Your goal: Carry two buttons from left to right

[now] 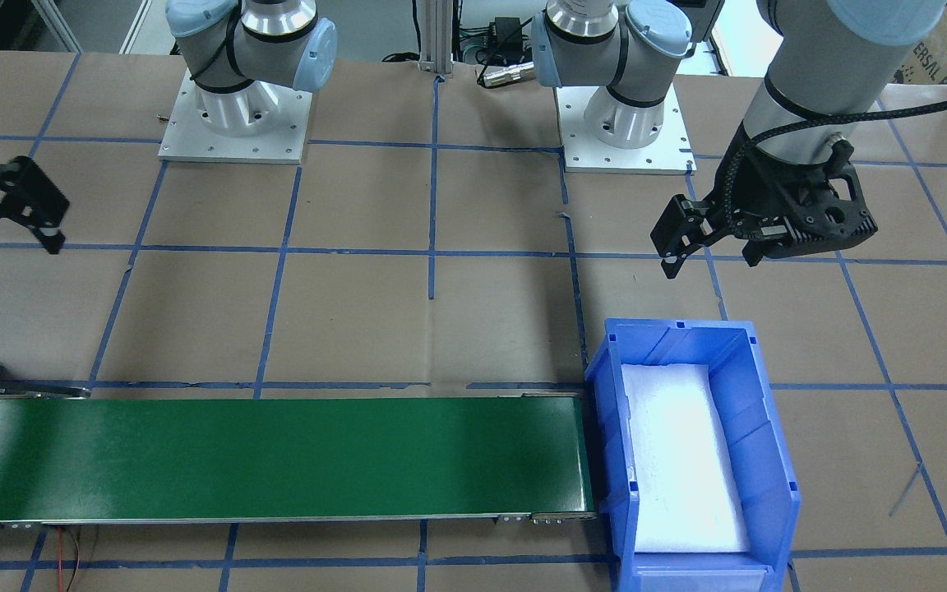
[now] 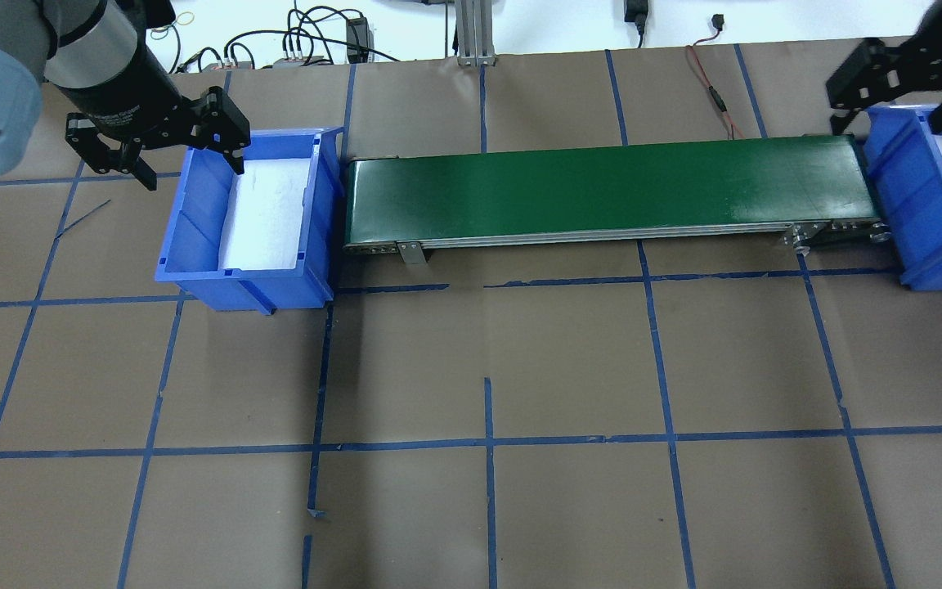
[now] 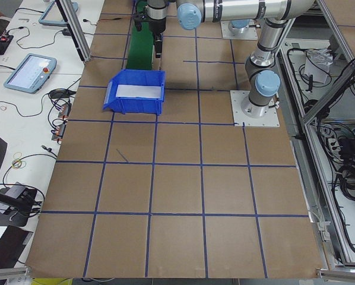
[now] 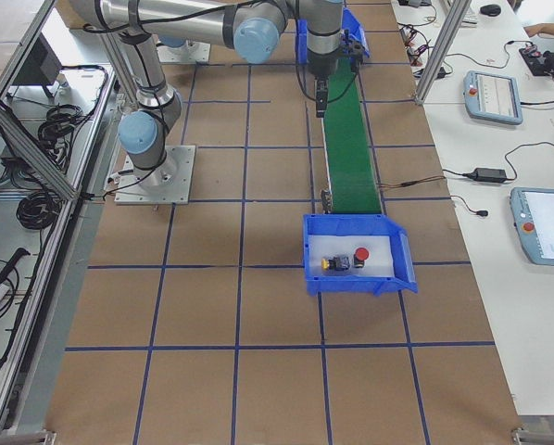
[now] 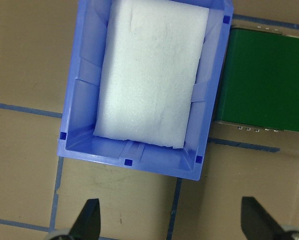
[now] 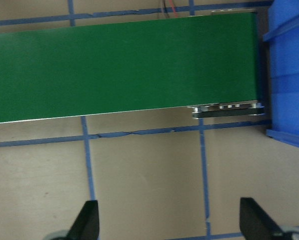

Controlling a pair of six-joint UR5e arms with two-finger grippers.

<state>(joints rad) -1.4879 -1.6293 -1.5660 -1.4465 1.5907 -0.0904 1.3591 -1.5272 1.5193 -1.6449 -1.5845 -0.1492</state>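
Apparently done: yellow button [image 4: 334, 264] and red button [image 4: 360, 254] sit in the three-o'clock bin [image 4: 356, 285]; left fingers [image 5: 87, 220] and right fingers [image 6: 87, 220] apart, needing only retreat.

Green belt [image 2: 602, 192], blue bin [image 2: 197, 221], white foam [image 2: 271, 213], red button [image 4: 361, 254], yellow button [image 4: 331, 264]

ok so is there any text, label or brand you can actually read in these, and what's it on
"ERSAL R": partial print on the cardboard box, cut off on both sides.
White print on the left arm's black wrist: too small to read.
Teach pendant screen: too blurred to read.
Green conveyor belt and the blue bin holding the buttons: no text visible.
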